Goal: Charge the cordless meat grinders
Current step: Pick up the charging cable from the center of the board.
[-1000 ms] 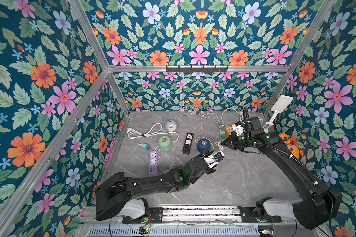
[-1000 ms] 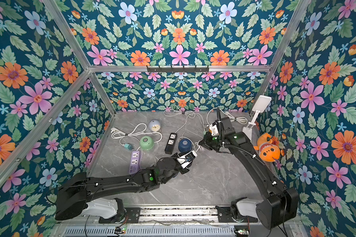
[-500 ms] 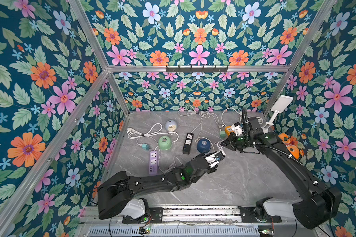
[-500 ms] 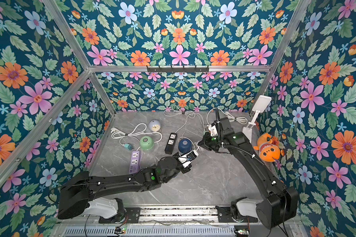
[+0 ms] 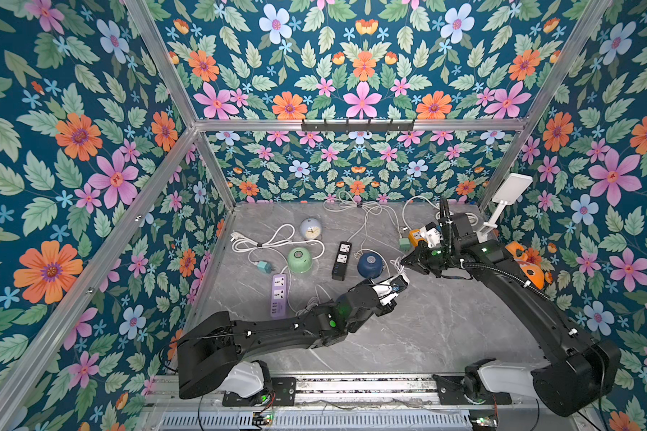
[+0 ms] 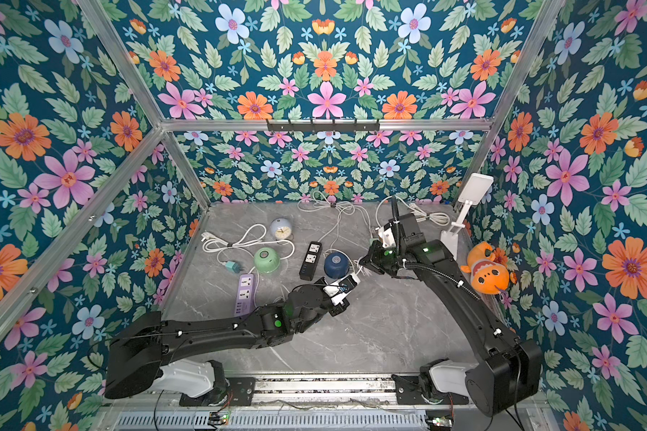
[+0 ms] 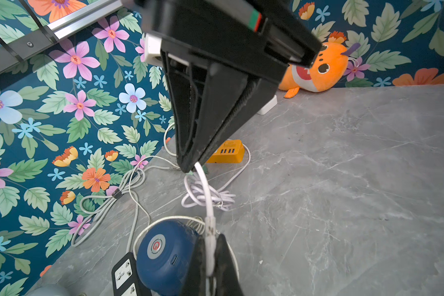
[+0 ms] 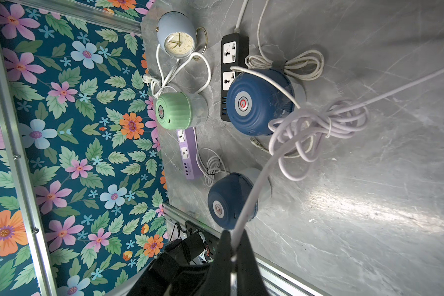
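A mint green grinder [image 5: 300, 259] and a navy grinder [image 5: 369, 264] stand mid-table in both top views. A second navy grinder [image 8: 228, 202] shows only in the right wrist view; my left arm covers it from above. My left gripper [image 7: 210, 253] is shut on the plug end of a pale lilac cable [image 7: 207, 194], right beside the navy grinder [image 7: 164, 253]. My right gripper [image 8: 235, 246] is shut on the same cable a short way along it. The two grippers [image 5: 402, 278] [image 5: 405, 261] nearly meet just right of the navy grinder. The cable's loose coil [image 8: 318, 123] hangs between them.
A pale blue alarm clock [image 5: 310, 229] stands at the back. A black power strip [image 5: 341, 259] lies beside the navy grinder, a purple strip [image 5: 279, 294] nearer the front. An orange USB charger [image 5: 415, 237], white lamp [image 5: 508, 194] and orange plush [image 5: 525, 261] sit right. White cords trail across the back.
My left gripper has closed on the cable's plug end. The right arm has hardly moved.
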Controlling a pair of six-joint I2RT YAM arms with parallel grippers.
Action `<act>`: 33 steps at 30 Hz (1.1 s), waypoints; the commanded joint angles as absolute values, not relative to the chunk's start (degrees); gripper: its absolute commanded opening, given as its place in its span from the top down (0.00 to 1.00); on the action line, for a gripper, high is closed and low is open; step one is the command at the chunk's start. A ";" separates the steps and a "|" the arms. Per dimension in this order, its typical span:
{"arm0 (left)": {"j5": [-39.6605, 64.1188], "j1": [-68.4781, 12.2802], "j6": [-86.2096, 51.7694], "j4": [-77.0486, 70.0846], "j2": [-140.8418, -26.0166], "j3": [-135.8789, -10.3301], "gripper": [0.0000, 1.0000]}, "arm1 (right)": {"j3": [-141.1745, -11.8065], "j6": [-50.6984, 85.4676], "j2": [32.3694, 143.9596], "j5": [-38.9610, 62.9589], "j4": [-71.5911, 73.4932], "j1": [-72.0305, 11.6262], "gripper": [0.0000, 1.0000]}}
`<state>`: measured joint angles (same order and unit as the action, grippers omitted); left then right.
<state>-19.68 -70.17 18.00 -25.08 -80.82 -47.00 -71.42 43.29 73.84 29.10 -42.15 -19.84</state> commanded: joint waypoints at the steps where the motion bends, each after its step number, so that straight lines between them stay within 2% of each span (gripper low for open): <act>1: -18.54 -70.00 16.06 -22.37 -79.87 -47.85 1.00 | -71.72 41.36 72.45 27.27 -42.16 -19.74 0.59; 2: -17.82 -69.88 15.51 -21.36 -79.64 -48.13 1.00 | -71.84 40.54 71.93 26.49 -42.56 -19.56 0.43; 3: -16.83 -69.59 14.50 -19.72 -79.35 -48.69 1.00 | -71.81 39.61 71.16 25.18 -43.19 -19.16 0.19; 4: -15.02 -69.12 12.99 -17.48 -79.00 -49.51 1.00 | -71.76 38.23 70.27 23.72 -43.57 -18.80 0.01; 9: -1.06 -64.69 4.87 -6.88 -76.62 -52.86 1.00 | -69.13 32.60 64.93 14.88 -42.90 -16.37 0.02; 13: 10.15 -60.21 -0.44 -2.45 -72.68 -52.57 1.00 | -62.03 28.41 56.57 14.74 -34.38 -15.82 0.01; 18: 25.17 -52.84 -4.67 4.37 -68.68 -53.27 1.00 | -58.96 20.56 53.29 28.50 -32.11 -16.47 0.01; 19: 28.44 -51.58 -4.93 6.17 -68.47 -53.87 1.00 | -58.85 18.68 53.39 29.56 -32.62 -18.09 0.05; 20: 30.73 -50.69 -5.12 7.79 -68.47 -54.51 1.00 | -59.26 16.39 53.83 28.06 -34.13 -20.66 0.13; 21: 32.87 -49.92 -5.12 10.07 -68.68 -55.48 1.00 | -60.27 13.33 54.81 23.14 -36.55 -25.14 0.26; 22: 34.99 -49.06 -4.97 12.20 -69.09 -56.45 1.00 | -60.95 10.34 55.92 16.89 -38.45 -30.69 0.34; 25: 39.20 -46.78 -4.20 18.08 -70.75 -58.82 1.00 | -60.98 5.42 58.80 3.94 -39.70 -43.51 0.40; 29: 43.13 -43.75 -3.78 22.08 -72.77 -59.70 1.00 | -56.62 1.59 57.45 2.35 -34.15 -45.00 0.37; 33: 46.64 -42.80 -4.00 23.33 -75.05 -60.37 1.00 | -53.83 -4.44 54.99 2.88 -30.25 -45.05 0.42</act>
